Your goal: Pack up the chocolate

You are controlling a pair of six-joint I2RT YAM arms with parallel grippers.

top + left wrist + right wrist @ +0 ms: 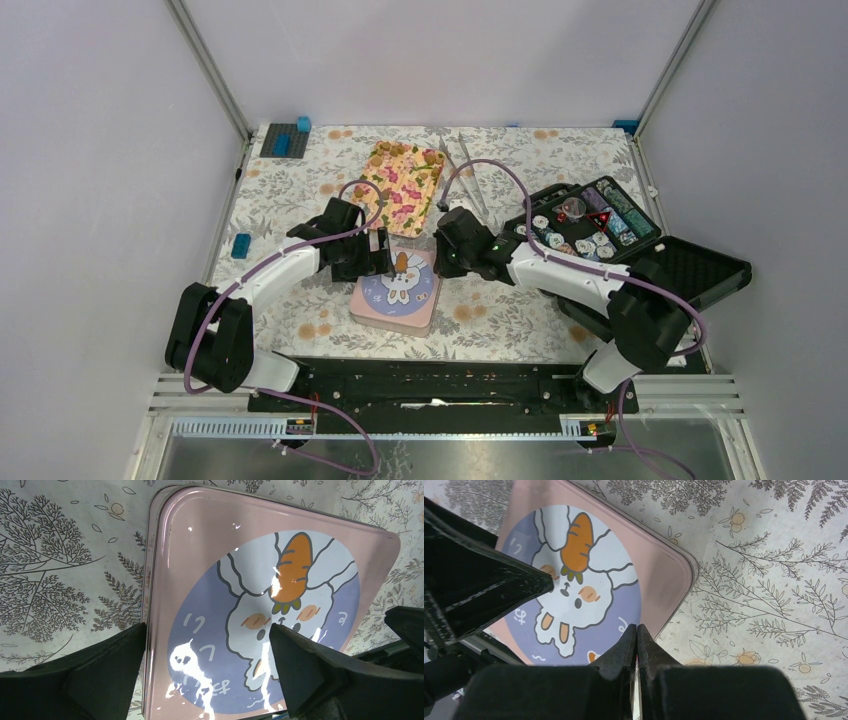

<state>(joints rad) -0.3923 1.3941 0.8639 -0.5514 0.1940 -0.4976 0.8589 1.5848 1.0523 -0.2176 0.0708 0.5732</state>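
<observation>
A pink tin point(395, 292) with a rabbit-and-carrot lid lies shut in the middle of the table. It fills the left wrist view point(200, 555) and shows in the right wrist view point(659, 565). My left gripper point(378, 262) point(207, 627) hangs open just over the lid, one finger off the tin's left edge and the other over the rabbit. My right gripper point(437, 262) point(637, 626) is shut and empty, its tips over the lid's right side. A few golden-brown chocolate lumps point(388, 153) lie at the far end of the flowered tray point(405, 195).
An open black case point(590, 225) with round chips stands at the right, its lid point(700, 265) flat beside it. Metal tongs point(465, 175) lie next to the tray. A blue block point(241, 245) and a dark plate with blue bricks point(285, 140) sit at the left.
</observation>
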